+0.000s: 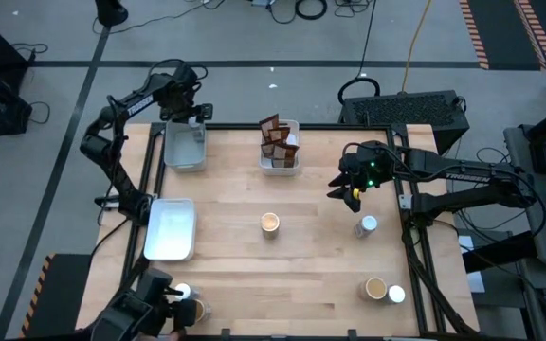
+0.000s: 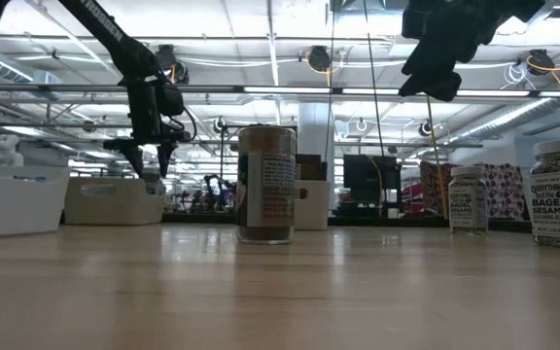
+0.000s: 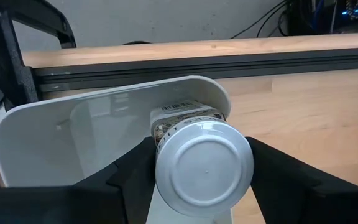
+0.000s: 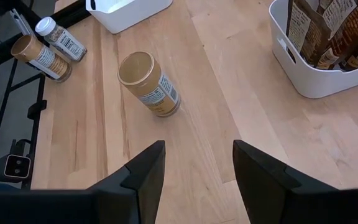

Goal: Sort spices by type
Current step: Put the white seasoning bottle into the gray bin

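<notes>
The amber-topped jar (image 1: 270,223) standing mid-surface is the landmark here. Nearest the front edge, left of it, sit a white-topped jar (image 1: 183,293) and an amber one (image 1: 198,309) side by side. Off to its front right stand a second amber jar (image 1: 375,288) and a white-topped one (image 1: 396,295), close together.

Level with the landmark jar on its left lies an empty white tray (image 1: 171,228); on its right, well apart, stands another white-topped jar (image 1: 368,224).

Just beyond and right of the landmark jar, the right gripper (image 4: 194,163) hangs above the wooden surface (image 1: 311,265), its fingers (image 4: 146,168) spread apart and holding nothing.

Straight behind the landmark jar, a white bin (image 1: 280,163) holds the brown packets (image 1: 277,138) upright.

Farthest back and to the left, the left gripper (image 3: 202,168) is over a second tray (image 1: 184,147), its fingers (image 3: 132,174) clamped on a white-topped jar (image 3: 202,171) held above that tray.
</notes>
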Controlling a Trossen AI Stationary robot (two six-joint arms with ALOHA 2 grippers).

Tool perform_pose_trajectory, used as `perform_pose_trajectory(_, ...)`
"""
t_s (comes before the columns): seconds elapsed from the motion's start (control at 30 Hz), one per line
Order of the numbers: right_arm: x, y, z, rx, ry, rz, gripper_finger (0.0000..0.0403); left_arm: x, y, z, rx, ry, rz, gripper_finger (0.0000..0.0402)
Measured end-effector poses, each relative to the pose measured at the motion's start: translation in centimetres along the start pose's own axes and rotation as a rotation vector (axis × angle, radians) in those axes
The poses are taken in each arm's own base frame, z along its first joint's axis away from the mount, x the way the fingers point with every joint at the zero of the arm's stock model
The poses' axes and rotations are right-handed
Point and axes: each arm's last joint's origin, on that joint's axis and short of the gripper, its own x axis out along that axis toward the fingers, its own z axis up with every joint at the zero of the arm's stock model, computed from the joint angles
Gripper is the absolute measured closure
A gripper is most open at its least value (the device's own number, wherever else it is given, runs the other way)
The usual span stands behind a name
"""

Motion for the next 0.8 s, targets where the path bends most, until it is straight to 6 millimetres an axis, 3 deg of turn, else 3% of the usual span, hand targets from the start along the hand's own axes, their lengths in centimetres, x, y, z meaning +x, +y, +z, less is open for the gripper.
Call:
perform_pose_trajectory(0.47, 0.0, 0.0, 0.0, 0.0, -0.001, 0.0, 0.0232, -0.1, 0.0, -0.1, 0.031, 0.005, -0.007, 0.0119)
perform_pose_trajectory(0.8, 0.0, 0.0, 0.0, 0.0, -0.001, 0.0, 0.0232, -2.7, -0.1, -0.6, 0.04, -0.064, -0.045, 0.0118)
